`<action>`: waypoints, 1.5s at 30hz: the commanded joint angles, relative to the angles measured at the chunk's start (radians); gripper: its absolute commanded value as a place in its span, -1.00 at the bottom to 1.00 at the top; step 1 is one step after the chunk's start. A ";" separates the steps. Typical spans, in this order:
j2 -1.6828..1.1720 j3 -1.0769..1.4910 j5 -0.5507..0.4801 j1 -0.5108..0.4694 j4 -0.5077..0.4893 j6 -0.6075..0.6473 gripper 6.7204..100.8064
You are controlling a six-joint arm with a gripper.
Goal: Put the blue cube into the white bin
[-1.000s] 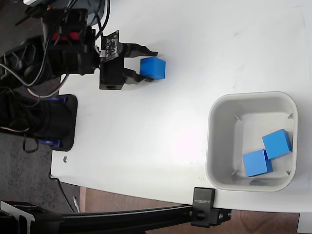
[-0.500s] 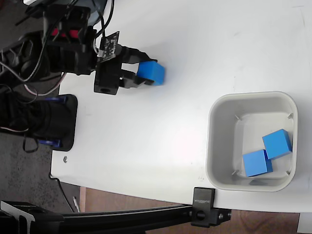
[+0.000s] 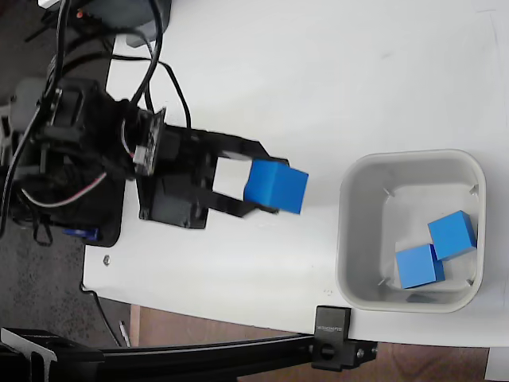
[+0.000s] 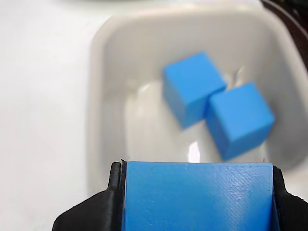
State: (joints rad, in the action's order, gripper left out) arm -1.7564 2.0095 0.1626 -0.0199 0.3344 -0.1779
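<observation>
Gripper (image 3: pixel 253 188) is clenching the blue cube (image 3: pixel 276 187) above the table (image 3: pixel 318 72), the white bin (image 3: pixel 350 239) lying toward 3 o'clock in the fixed view. Two other cubes (image 3: pixel 419 266) (image 3: pixel 452 235) are sitting touching inside it at about 5 o'clock; nothing is blocking the way between.

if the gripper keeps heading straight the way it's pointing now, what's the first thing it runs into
Probably the white bin. The gripper, shut on the blue cube, points right in the fixed view at the bin's near wall. How high it is carried is unclear, so it may pass over the rim.
</observation>
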 commanded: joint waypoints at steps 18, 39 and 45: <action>0.385 -0.476 -0.273 -0.132 -0.095 0.034 0.99; -0.497 0.537 -0.370 -0.146 -0.034 0.153 0.99; -0.859 0.732 -0.204 -0.037 0.204 0.166 0.99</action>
State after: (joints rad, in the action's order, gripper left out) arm -2.4544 2.7336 -0.1473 -0.0966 0.4786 -0.0015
